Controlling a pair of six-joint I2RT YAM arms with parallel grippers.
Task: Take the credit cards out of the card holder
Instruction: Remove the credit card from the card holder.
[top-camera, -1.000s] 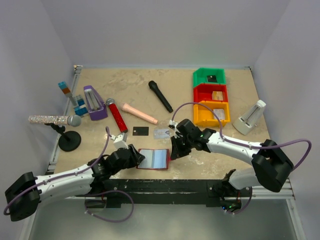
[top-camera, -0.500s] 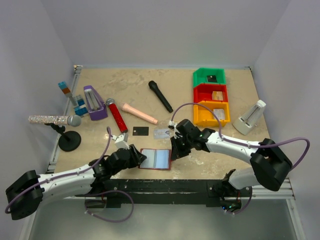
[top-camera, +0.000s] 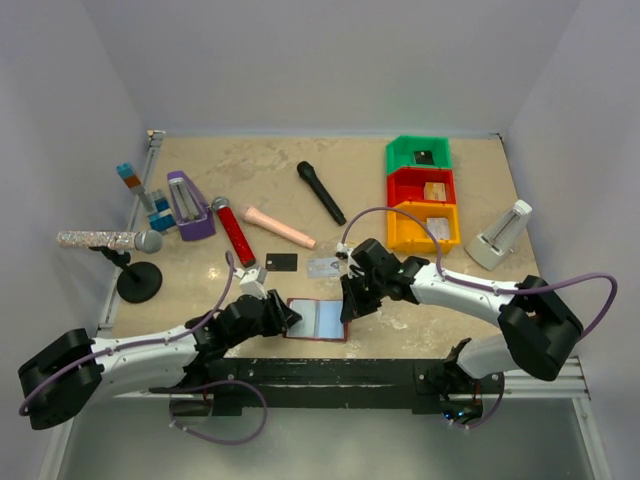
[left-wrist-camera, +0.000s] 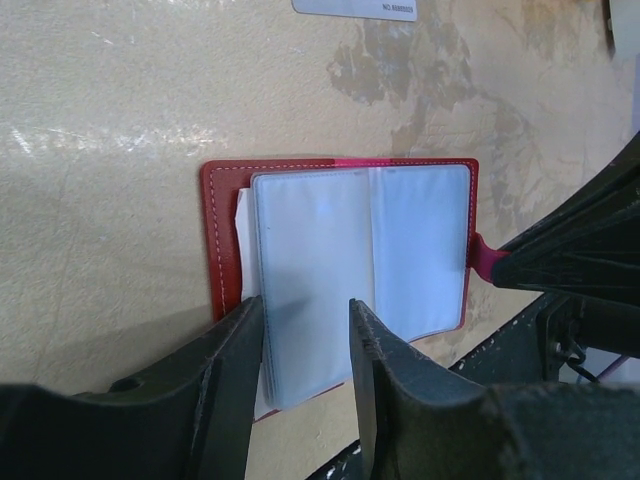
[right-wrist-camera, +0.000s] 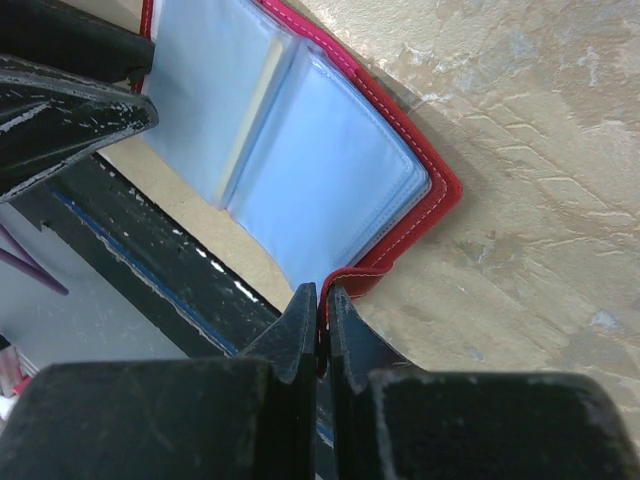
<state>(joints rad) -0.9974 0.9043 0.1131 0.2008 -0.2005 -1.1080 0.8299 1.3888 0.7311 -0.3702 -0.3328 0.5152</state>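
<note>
We're looking at the dark red folding card holder (top-camera: 316, 320), lying open at the near edge of the beige marbled table (top-camera: 250, 180) with its pale blue sleeves facing up, between the 2 arms. The right gripper (right-wrist-camera: 318, 300) is clamped tight on the holder's small red tab (left-wrist-camera: 480, 255) — pinning that side down, we reckon. The left gripper (left-wrist-camera: 305, 320) hangs over the left page with its fingers apart. Only the sleeve shows between them, and we see no card in its grasp.

On the table just beyond the holder, 2 cards already lie free: a small black card (top-camera: 282, 262) and a silver-grey card (top-camera: 324, 267) beside it. So we'd call this partway — 2 out, and a thin tan edge (right-wrist-camera: 262, 95) peeking between the sleeves suggests more inside. What's left, by our read, is for the left fingers to catch a card edge and slide it clear.
</note>
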